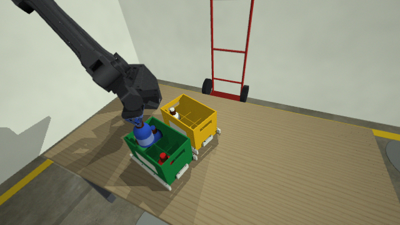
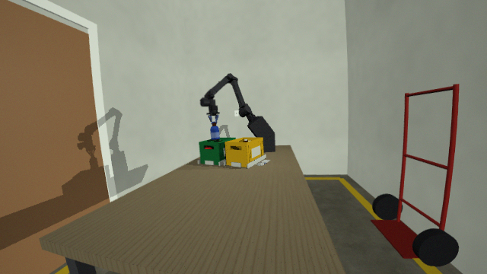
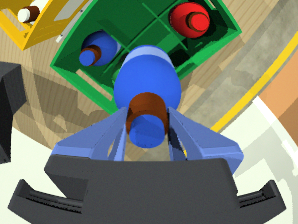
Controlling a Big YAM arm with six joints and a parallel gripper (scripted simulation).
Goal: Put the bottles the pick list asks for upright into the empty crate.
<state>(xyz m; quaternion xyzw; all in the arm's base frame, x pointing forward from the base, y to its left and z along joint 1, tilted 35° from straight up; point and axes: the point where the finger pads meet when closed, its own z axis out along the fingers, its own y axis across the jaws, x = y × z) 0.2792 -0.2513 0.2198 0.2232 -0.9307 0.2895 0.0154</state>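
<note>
Above the green crate (image 1: 176, 172) (image 2: 207, 156) (image 3: 70, 71), one blue bottle (image 1: 144, 134) (image 2: 214, 132) (image 3: 147, 82) hangs upright, its brown neck clenched between the two blue fingers of the gripper (image 1: 134, 120) (image 2: 214, 121) (image 3: 147, 113). Its base lies near rim height in the exterior view.

Crates: two, side by side and upright on one wooden table (image 1: 281, 156) (image 2: 190, 213) (image 3: 37, 87). Within the green crate, two other bottles are plainly countable: a second blue bottle (image 1: 157, 132) (image 3: 102, 47) and a red bottle (image 1: 162, 157) (image 3: 186, 20), in separate compartments. A patch of green beside the held bottle may be a further bottle, though the view is too obstructed to settle it. Within the yellow crate (image 1: 204, 135) (image 2: 236, 158) (image 3: 22, 42), one white-capped bottle (image 1: 175, 115) (image 2: 246, 140) (image 3: 28, 14) is visible, in an end compartment.

Obstacles: the adjoining crate walls stand between the held bottle and the yellow crate's compartments. White strips (image 1: 207, 140) (image 2: 236, 164) skirt both crates at table level. A pale paper (image 2: 262, 163) lies beside the yellow crate — its lines are too small to read.

Surroundings: one red hand truck (image 1: 212, 37) (image 2: 449, 152) with two black wheels, well apart from the crates, and one brown door (image 2: 46, 95).
</note>
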